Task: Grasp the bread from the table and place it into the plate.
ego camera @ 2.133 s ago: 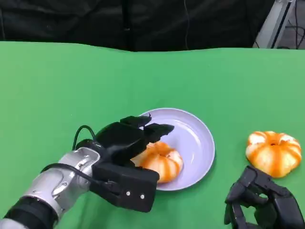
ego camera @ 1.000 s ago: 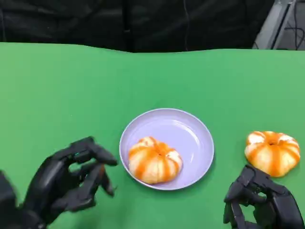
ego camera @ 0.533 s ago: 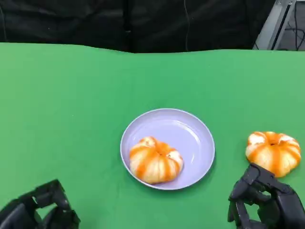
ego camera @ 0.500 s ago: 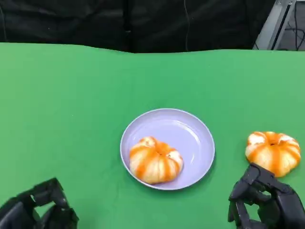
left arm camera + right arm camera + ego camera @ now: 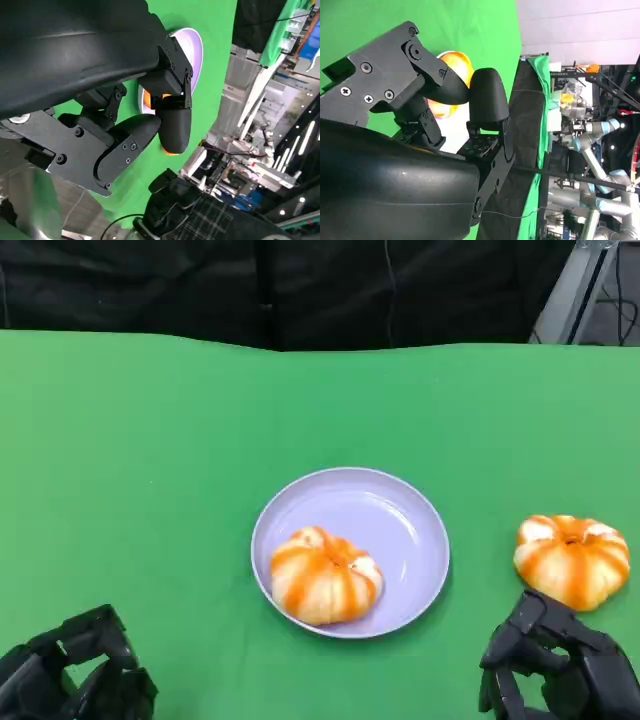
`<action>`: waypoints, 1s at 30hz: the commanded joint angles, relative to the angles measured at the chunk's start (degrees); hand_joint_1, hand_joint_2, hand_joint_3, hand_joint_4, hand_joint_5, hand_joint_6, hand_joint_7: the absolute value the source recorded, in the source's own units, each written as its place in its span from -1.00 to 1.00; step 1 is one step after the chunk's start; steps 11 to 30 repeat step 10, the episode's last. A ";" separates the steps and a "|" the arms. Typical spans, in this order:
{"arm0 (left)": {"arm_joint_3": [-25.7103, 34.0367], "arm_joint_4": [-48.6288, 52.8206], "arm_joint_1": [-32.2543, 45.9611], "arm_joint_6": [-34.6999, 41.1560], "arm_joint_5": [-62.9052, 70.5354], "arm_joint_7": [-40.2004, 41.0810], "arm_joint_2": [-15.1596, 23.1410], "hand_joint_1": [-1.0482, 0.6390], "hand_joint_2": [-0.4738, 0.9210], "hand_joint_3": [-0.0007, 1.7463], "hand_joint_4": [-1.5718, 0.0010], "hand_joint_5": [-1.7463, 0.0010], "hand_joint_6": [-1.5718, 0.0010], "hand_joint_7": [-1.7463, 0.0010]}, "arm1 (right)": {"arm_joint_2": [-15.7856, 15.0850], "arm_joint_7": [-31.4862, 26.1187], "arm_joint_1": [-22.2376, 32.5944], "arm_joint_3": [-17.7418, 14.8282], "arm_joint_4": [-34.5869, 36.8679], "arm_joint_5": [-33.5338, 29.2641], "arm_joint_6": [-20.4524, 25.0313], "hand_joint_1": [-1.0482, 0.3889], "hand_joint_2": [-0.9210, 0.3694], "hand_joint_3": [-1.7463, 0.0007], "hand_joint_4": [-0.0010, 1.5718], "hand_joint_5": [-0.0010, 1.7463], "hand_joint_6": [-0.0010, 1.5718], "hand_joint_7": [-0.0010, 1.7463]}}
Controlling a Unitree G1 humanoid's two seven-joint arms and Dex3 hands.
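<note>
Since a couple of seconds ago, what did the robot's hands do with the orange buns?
The left hand moved away from the orange-striped bread bun lying in the round lilac plate and drew back toward the robot, empty. The plate, its bun, the second orange-striped bun on the green table and the right hand stayed put.
</note>
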 commanded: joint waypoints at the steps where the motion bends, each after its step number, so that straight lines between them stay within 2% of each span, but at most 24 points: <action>1: 1.35 -0.76 0.43 0.06 1.07 1.17 -0.50 0.02 0.72 -0.01 -0.04 -1.00 0.03 -0.87 | -0.80 0.10 0.43 -0.50 -0.76 0.90 0.26 0.23 -0.35 -0.47 0.06 1.00 -0.06 0.83; 30: 2.02 -0.93 0.36 0.40 1.89 0.87 -1.13 0.02 0.73 -0.01 -0.04 -1.00 0.03 -0.88 | -0.79 0.16 0.43 -0.53 -0.79 0.92 0.28 0.24 -0.35 -0.47 0.06 1.00 -0.06 0.82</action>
